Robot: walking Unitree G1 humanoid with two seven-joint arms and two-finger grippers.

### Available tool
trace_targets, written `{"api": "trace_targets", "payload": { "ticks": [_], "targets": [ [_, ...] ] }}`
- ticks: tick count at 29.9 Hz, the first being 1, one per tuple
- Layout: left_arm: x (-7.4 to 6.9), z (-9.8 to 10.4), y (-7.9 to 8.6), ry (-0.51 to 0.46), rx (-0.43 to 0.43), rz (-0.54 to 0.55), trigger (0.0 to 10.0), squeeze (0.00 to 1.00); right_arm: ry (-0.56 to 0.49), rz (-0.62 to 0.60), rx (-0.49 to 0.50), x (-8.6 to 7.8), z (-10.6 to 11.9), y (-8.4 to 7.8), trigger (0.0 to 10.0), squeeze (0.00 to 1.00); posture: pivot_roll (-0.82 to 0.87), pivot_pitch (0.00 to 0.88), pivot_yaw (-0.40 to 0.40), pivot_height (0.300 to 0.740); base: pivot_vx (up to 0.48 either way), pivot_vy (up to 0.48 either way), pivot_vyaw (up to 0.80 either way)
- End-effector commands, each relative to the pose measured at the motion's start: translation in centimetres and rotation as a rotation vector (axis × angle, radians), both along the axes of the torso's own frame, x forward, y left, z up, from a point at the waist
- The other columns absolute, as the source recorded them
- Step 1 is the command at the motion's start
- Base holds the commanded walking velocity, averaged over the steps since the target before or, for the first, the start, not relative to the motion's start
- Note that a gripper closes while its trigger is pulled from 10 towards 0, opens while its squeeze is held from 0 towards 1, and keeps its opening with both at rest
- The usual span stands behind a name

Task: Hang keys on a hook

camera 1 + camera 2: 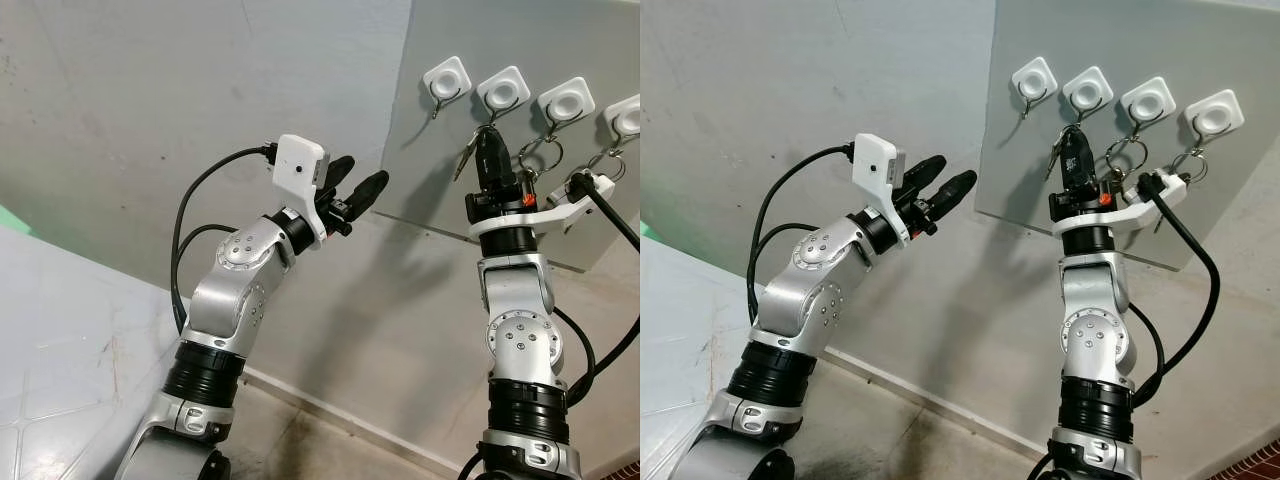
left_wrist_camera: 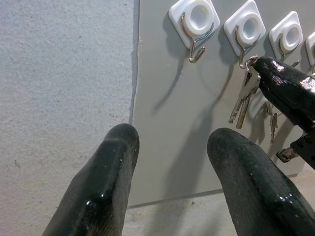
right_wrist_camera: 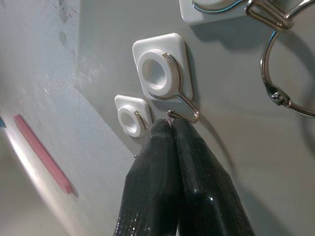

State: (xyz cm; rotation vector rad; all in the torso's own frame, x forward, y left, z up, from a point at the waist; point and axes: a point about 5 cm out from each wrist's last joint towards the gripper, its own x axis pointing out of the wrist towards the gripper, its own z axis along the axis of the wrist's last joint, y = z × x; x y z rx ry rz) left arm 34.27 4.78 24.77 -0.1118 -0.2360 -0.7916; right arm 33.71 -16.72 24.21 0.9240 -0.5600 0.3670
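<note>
Right gripper [image 1: 490, 135] fingers pinch the silver key bunch [image 2: 242, 101] by its ring at the second white square hook [image 3: 167, 81] for threading; left gripper [image 1: 358, 180] fingers spread, idle.

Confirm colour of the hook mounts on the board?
White hook mounts with silver wire hooks, on a grey board; clearest in the left wrist view.

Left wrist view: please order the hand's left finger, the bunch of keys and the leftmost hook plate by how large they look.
1. Left finger, largest, though nearest the camera.
2. Bunch of keys.
3. Leftmost hook plate; looks close to the keys, so unsure.
</note>
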Motion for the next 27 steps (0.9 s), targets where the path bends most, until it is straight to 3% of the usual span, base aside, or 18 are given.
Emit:
{"api": "trace_targets", "payload": {
  "ticks": [1,13,27],
  "targets": [
    [0.0,1.1,-0.1,-0.030,-0.002,-0.004,10.0,0.00,-0.057,0.006,0.001,-0.2,1.2,0.0,10.0,0.00,0.01,0.000,0.002,0.740,0.000,0.000,0.00],
    [0.0,1.1,-0.1,-0.030,-0.002,-0.004,10.0,0.00,-0.081,-0.004,0.018,-0.4,1.6,-0.2,10.0,0.00,0.01,0.000,0.004,0.740,0.000,0.000,0.00],
    [-0.1,1.1,-0.1,-0.029,-0.001,-0.002,10.0,0.00,0.003,-0.020,0.124,0.2,0.5,-1.2,10.0,0.00,0.01,0.000,0.003,0.740,0.000,0.000,0.00]
  ]
}}
